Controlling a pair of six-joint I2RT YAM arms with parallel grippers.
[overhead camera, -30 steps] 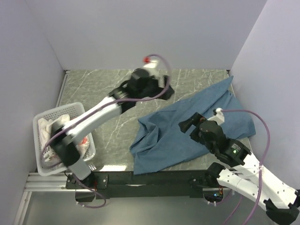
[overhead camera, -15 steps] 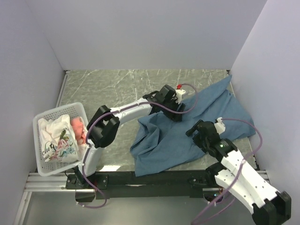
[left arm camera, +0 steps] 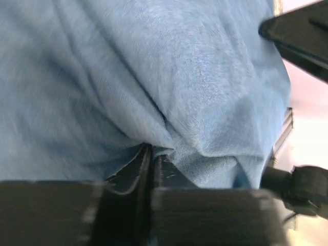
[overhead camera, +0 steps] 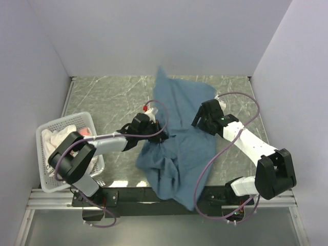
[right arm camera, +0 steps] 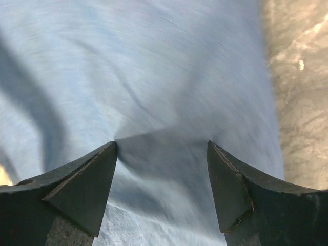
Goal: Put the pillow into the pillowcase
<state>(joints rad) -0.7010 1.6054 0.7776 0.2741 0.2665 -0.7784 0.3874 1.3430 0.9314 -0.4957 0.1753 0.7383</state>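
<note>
Step in hand: we'd call this sorting out the pillowcase (overhead camera: 179,148) and hunting for its open end. Nothing's inside it yet, so the job has barely started.
Pillowcase: big blue cloth, rumpled across the middle of the tabletop (overhead camera: 107,97). One end is draped off the near edge and the far corner is up by the back wall (overhead camera: 154,36). We can't spot the opening in any view.
Where the pillow is: our best guess is that the pillow (overhead camera: 51,139) is the white bundle in the basket (overhead camera: 39,154) at the left edge. It's well apart from the cloth and mostly hidden behind the left arm (overhead camera: 102,143). No bear face showing, so don't quote us.
Left side: the left gripper (overhead camera: 156,136) is closed all the way, pinching a fold at the pillowcase's left edge. The wrist view shows cloth tucked right into the shut fingers.
Right side: the right gripper (overhead camera: 199,119) has its fingers spread wide, tips held above the cloth, nothing clamped.
Next move: we reckon the right side needs to close on a single layer near a hem. Then both pull apart to make a mouth. Grabbing both layers would just seal it.
Walls: pale panels on three sides, so it's tight for swinging cloth about.
Basket: white mesh with the left arm lying across it. Fetching the pillow means that arm has to let go of the cloth first.
Cable: the purple cable (overhead camera: 207,166) of the right arm (overhead camera: 246,146) loops over the front of the cloth and could snag it.
</note>
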